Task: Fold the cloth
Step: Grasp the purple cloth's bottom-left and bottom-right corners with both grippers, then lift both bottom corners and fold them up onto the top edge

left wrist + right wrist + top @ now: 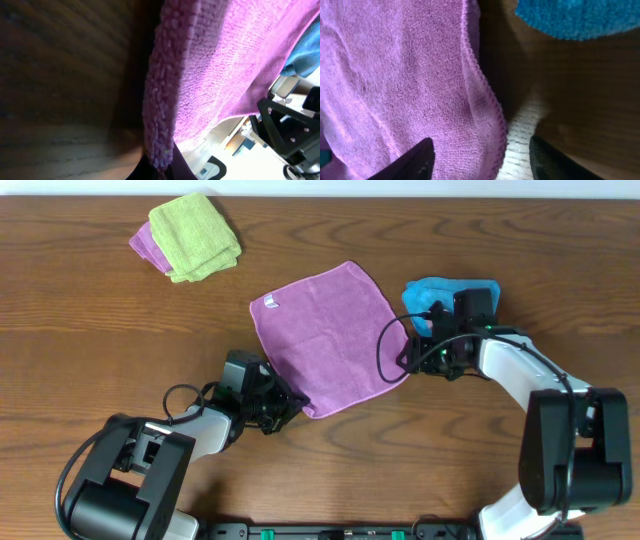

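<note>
The lilac-purple cloth [325, 335] lies flat in the middle of the table, rotated like a diamond, with its white label [271, 303] at the far left corner. My left gripper [295, 402] is at the cloth's near corner and shut on it. In the left wrist view the fluffy hem [160, 100] runs down into the pinched fingertips of the gripper [161, 169]. My right gripper [408, 360] is at the cloth's right corner. Its jaws stand apart astride the stitched edge [487, 100], one finger [417, 157] over the cloth [395, 75], the other over bare wood.
A bright blue cloth [450, 295] lies just beyond the right gripper, also seen as the blue cloth [575, 17] in the right wrist view. A folded lime-green cloth [195, 235] rests on another purple one [143, 245] at the far left. The table is brown wood [80, 330].
</note>
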{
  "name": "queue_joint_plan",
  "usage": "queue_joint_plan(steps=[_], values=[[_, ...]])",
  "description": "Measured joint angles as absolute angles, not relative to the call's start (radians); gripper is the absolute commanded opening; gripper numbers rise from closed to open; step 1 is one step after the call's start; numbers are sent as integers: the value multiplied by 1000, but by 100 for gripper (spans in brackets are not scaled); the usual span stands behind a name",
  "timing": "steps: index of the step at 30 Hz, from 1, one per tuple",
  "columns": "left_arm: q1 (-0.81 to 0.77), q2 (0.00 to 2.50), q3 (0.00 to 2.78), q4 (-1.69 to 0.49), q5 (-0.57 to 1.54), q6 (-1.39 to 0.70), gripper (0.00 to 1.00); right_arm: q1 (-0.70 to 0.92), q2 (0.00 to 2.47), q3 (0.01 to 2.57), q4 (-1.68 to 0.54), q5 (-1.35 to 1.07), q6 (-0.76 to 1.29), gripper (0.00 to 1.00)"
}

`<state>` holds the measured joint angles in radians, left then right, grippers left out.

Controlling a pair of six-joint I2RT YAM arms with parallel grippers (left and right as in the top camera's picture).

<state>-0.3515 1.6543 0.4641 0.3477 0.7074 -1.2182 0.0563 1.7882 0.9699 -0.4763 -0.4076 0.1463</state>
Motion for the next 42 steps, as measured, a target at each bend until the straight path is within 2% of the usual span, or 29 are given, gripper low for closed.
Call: queue_joint_plan(steps=[2, 4, 7, 11, 17, 29, 35, 42], values=[[-352, 1654, 464, 348, 713, -1213, 6, 56, 1788, 964, -459, -408, 158, 53], [-352, 1654, 464, 348, 723, -1207, 6, 56, 1788, 962, -445, -408, 163, 46], [-352, 1654, 464, 348, 733, -1200, 6, 56, 1788, 960, -422, -408, 173, 29], [-352, 1654, 464, 348, 738, -1196, 6, 56, 1788, 960, -405, -406, 178, 2], [-341, 1654, 464, 347, 778, -1140, 6, 56, 1788, 960, -426, -395, 182, 1], [-168, 1654, 464, 222, 977, -892, 6, 97, 1786, 958, -662, -413, 162, 1], [-124, 1628, 479, -38, 992, -725, 6, 183, 1733, 958, -700, -410, 156, 2], [-93, 1516, 564, -406, 902, -537, 6, 225, 1596, 950, -729, -390, 157, 1]])
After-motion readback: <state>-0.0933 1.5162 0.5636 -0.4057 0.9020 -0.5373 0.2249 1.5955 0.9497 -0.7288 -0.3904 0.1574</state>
